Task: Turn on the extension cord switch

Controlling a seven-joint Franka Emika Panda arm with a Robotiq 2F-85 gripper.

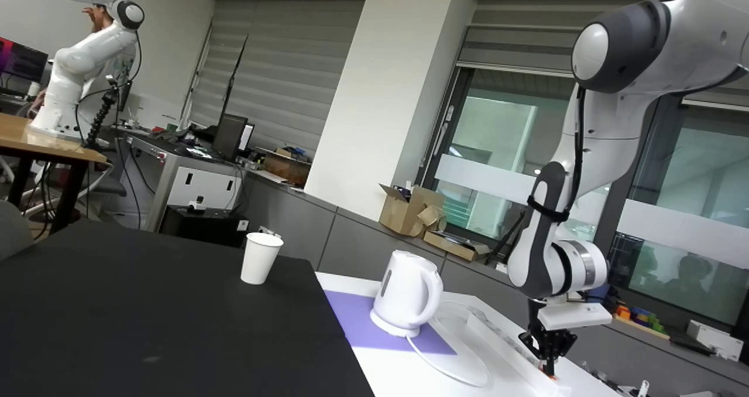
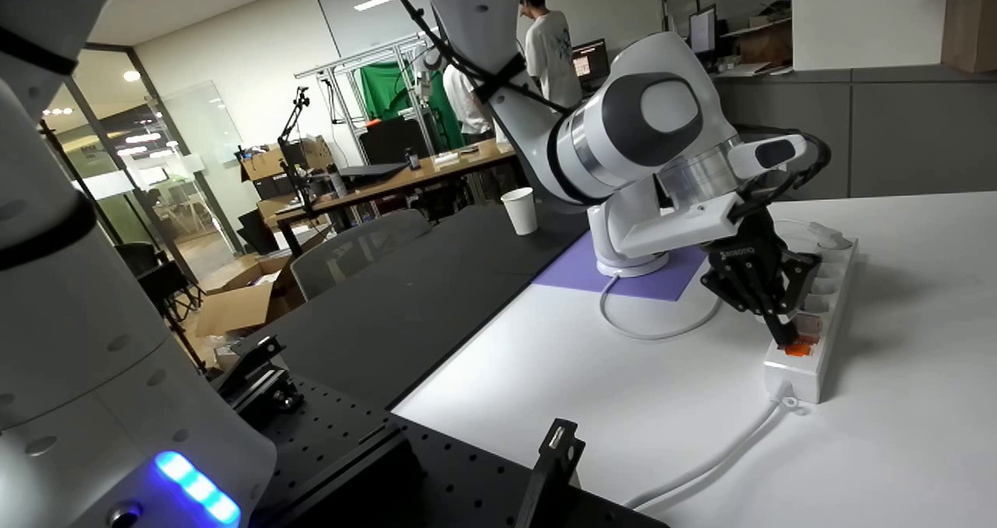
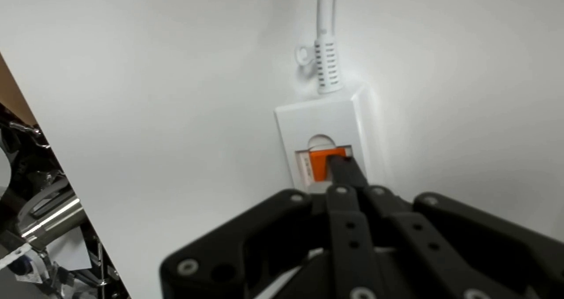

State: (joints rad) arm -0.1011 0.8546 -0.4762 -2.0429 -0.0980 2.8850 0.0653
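The strip [image 2: 830, 302] lies flat on the white surface [image 2: 530, 380], its sockets [image 2: 824, 285] running back from the end where its cord [image 3: 325, 8] comes out. Near that end is the orange switch [image 3: 319, 164], sunk in a recess in the top. My gripper [image 3: 346, 169] points down at it, drawn together with nothing held between, its tip over one side of the switch and, it seems, against it. How hard it bears I cannot tell, nor whether the switch has tipped.

I judge the step in hand to be the press itself, or the touch just short of it. Next calls for a short, straight push downward, with the gripper kept together so that it works as one blunt probe. If the tip drifted sideways, I might bear on the rim of the recess and shove the strip along instead. Should the switch go over, a lift straight up would be all that is left.

A plug [image 2: 829, 238] sits at the strip's far end. Farther off, the jug [image 1: 404, 294] stands upright on a purple mat [image 1: 354, 321], its lead [image 2: 657, 336] looping over the white surface. The cup [image 1: 261, 259] stands well apart, on a dark surface [image 1: 146, 303].
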